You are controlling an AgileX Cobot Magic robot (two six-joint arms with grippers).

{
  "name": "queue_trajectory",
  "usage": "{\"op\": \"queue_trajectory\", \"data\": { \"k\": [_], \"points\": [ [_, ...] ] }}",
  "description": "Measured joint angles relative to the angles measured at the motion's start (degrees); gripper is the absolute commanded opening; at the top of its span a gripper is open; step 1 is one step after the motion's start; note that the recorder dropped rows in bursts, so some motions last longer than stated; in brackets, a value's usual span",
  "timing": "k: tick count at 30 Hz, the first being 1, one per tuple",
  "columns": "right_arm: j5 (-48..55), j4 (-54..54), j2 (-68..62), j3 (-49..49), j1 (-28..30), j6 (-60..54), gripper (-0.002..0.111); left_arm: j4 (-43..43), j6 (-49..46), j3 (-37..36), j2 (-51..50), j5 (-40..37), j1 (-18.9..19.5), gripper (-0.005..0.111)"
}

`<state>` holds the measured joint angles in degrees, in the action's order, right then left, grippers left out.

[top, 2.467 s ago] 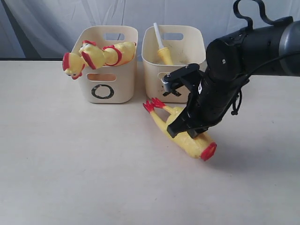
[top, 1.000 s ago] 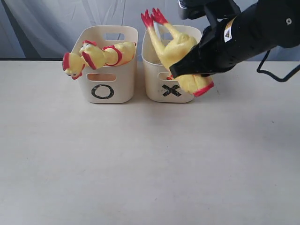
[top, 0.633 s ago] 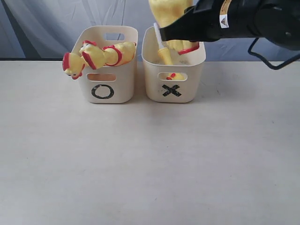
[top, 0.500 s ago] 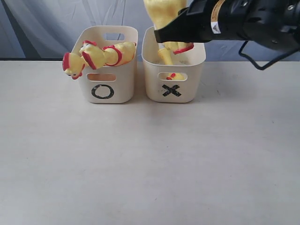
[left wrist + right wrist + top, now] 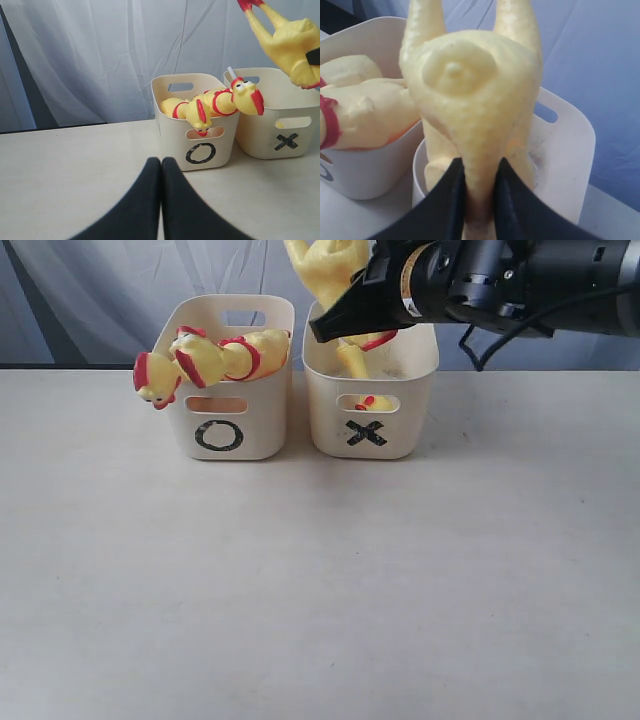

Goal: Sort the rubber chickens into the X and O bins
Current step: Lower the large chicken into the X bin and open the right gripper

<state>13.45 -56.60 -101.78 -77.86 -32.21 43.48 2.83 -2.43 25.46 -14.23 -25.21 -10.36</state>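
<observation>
A headless yellow rubber chicken body (image 5: 328,265), matte and plump, hangs feet-up over the cream plastic tub marked with a black X (image 5: 405,425). Its thin legs end in red toes, and its cut lower end carries a red collar. The right hand (image 5: 477,170) grips it near that lower end: the two black fingers are closed partway and squeeze the soft rubber into a narrow waist between them. Whether the collar dips below the tub's rim cannot be told. Inside this tub leans a yellow head-and-neck piece on a white stick (image 5: 352,362). Just beside it stands the cream plastic tub marked with a black O (image 5: 255,430). Both tubs sit at the far edge of the bench (image 5: 300,590), near its middle, and both have rounded corners and slot handles. Two long whole yellow rubber chickens (image 5: 205,358) with red combs and collars lie across the O tub's top, and one head droops outside its rim. The left hand (image 5: 161,165) hovers high over the matte, pale bench with its black fingers pressed together and nothing between them. A pale, creased curtain (image 5: 100,290) hangs behind.
</observation>
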Motion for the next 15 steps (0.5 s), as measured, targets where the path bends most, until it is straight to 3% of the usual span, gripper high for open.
{"op": "queue_trajectory", "data": {
  "k": [5, 15],
  "points": [
    [0.4, -1.6, -2.7, -2.6, 0.5, 0.6, -0.001, 0.0, 0.0, 0.0, 0.0, 0.0, 0.0, 0.0],
    [-1.3, -2.8, -8.0, -4.8, 7.0, 5.0, -0.001, 0.0, 0.0, 0.0, 0.0, 0.0, 0.0, 0.0]
  ]
}}
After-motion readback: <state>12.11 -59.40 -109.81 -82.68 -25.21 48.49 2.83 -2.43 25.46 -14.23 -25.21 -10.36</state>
